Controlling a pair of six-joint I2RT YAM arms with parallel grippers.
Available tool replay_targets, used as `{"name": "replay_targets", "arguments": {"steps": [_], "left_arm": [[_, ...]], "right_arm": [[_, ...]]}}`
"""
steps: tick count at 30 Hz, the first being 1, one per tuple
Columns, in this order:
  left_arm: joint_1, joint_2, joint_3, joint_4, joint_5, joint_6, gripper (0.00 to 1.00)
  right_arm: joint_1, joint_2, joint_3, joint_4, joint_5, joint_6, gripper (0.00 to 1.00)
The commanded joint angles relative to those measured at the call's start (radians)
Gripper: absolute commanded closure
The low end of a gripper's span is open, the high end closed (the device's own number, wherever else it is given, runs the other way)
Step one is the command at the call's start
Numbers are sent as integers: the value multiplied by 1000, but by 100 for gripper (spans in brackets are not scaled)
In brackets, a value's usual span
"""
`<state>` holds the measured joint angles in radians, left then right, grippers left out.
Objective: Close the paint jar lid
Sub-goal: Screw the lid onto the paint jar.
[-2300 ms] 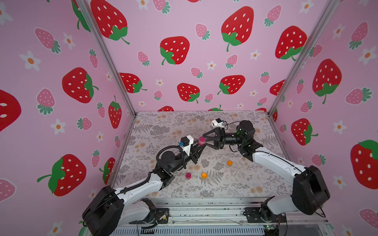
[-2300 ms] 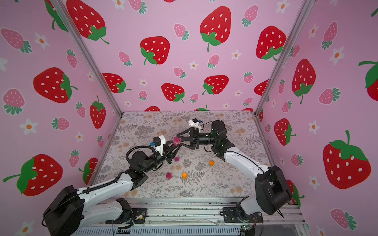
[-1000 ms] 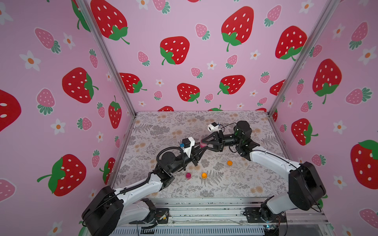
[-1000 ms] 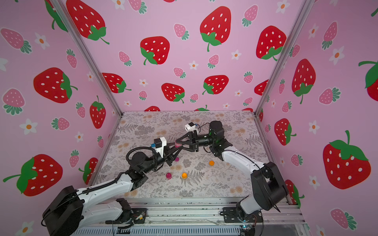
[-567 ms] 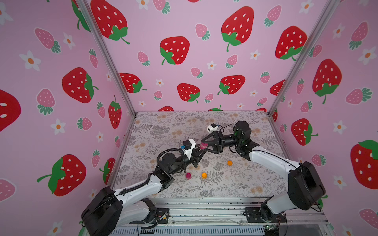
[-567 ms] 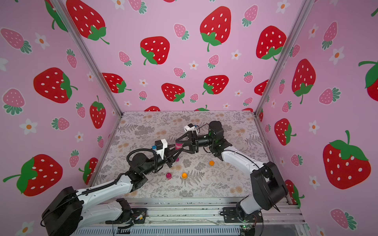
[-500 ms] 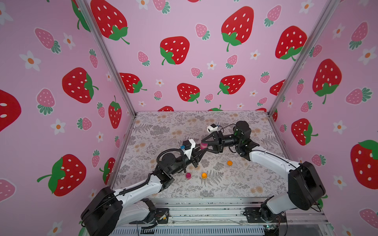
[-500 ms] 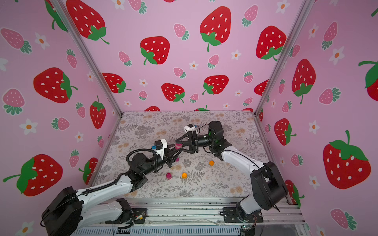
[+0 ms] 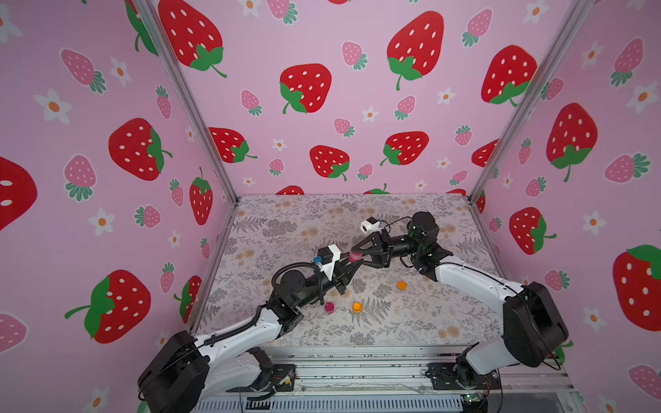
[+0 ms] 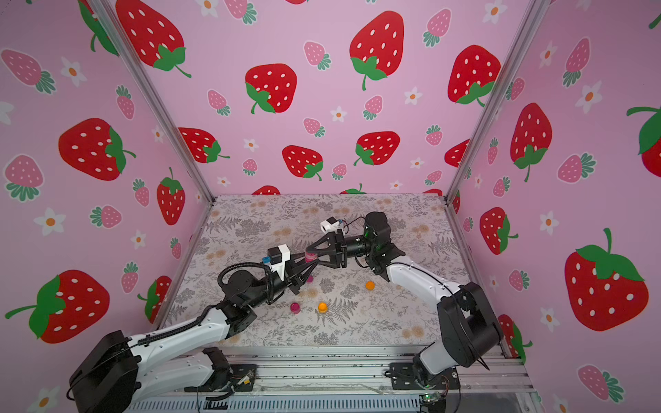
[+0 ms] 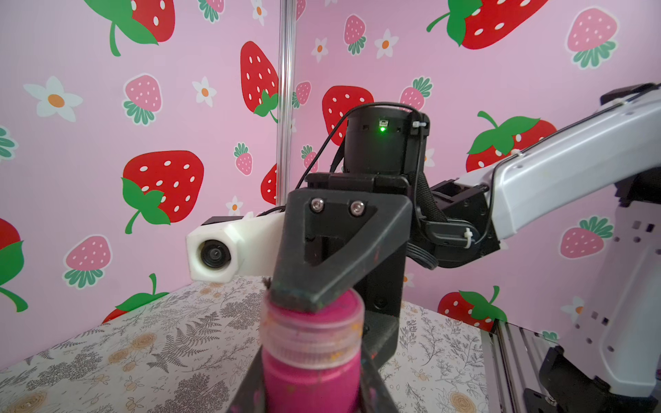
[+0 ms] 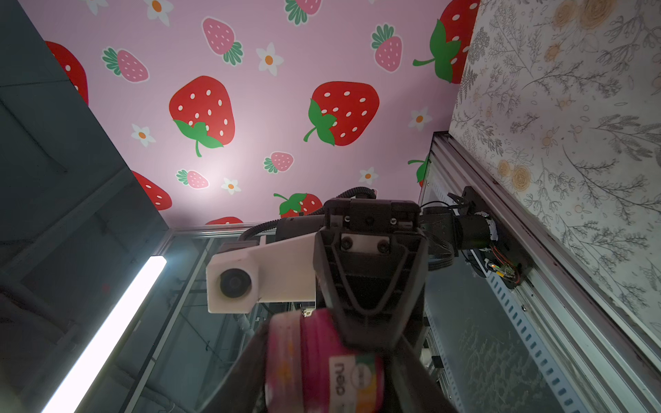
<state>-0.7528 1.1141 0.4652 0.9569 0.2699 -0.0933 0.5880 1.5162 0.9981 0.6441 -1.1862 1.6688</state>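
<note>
Paint jar (image 11: 311, 379) held above the table (image 9: 411, 321), lid (image 11: 311, 332) on it.
Left gripper (image 9: 351, 262) fingers clamp its body; right gripper (image 10: 310, 255) fingers close on the jar from above and below, one pressing the lid's top.

On the floral table cover (image 9: 286, 229) we see two orange pots. One (image 9: 401, 285) sits alone; the other (image 9: 357, 307) stands just beside a magenta-topped pot (image 9: 329, 307). Strawberry-printed pink walls (image 9: 322, 53) rise on three sides, and we see a lit tube (image 12: 107, 332) outside.
</note>
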Motion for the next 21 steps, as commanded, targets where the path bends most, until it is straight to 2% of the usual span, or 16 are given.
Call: {"name": "replay_targets", "arguments": {"steps": [1,3,5,8,13,19,21], "left_arm": [[-38,-4,-4,-9,91,53,75],[-40,-3,-3,-10,92,53,75],[-40,-1,-5,-10,92,53,76],[-40,2,-5,-10,85,52,76],[-32,1,1,-28,83,42,76],[10,15,23,-29,126,0,76],[30,25,28,-18,145,-17,76]], "right_arm": [[19,27,20,5,72,43,74],[21,29,22,-2,70,47,78],[19,32,22,-8,64,47,77],[13,15,33,-88,60,-23,50],[-54,-68,117,-522,68,-417,33],[-181,-139,170,-843,94,-730,28],[-213,-148,223,-1037,147,-919,27]]}}
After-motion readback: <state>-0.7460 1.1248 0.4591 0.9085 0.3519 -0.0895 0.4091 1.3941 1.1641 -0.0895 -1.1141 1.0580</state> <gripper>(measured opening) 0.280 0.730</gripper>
